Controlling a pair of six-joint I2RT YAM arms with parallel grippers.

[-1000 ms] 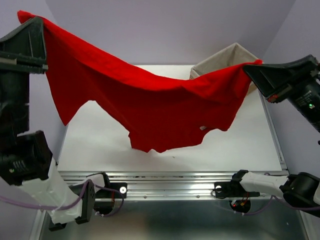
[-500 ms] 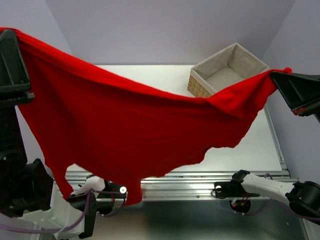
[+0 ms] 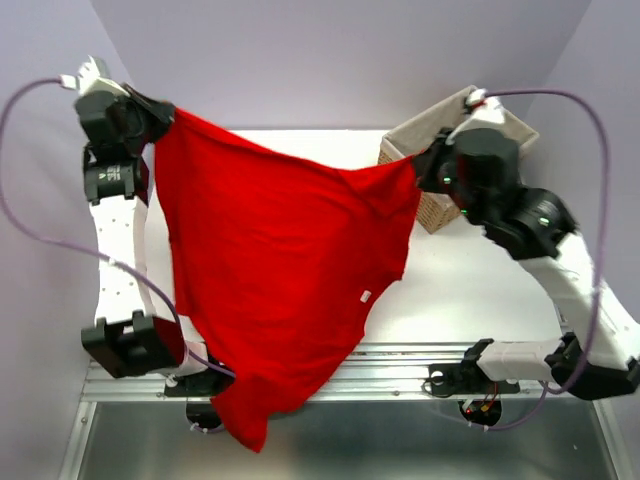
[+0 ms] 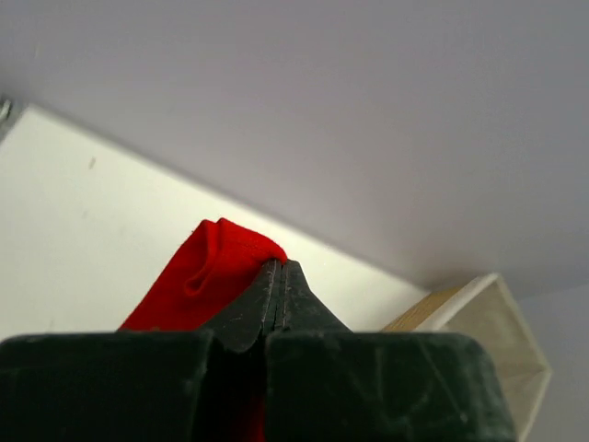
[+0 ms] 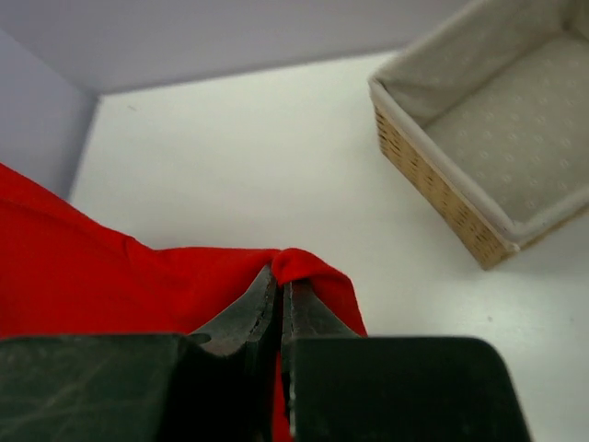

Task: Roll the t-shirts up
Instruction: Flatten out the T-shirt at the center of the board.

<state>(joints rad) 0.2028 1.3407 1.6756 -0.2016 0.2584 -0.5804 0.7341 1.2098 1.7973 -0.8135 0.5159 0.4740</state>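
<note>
Two pairs of jaws, both pressed together, hold up your red t-shirt point(image 3: 270, 260). Your left jaws pinch a fold of its edge high above the desk's point(image 3: 480, 290) far left corner. Your right jaws pinch another fold above the far right part, close to the wicker basket point(image 5: 515, 129). Between them the cloth hangs spread like a sheet, its top edge sagging. From above, its lowest tip covers the desk's near edge beside the left arm's point(image 3: 115, 230) base.
</note>
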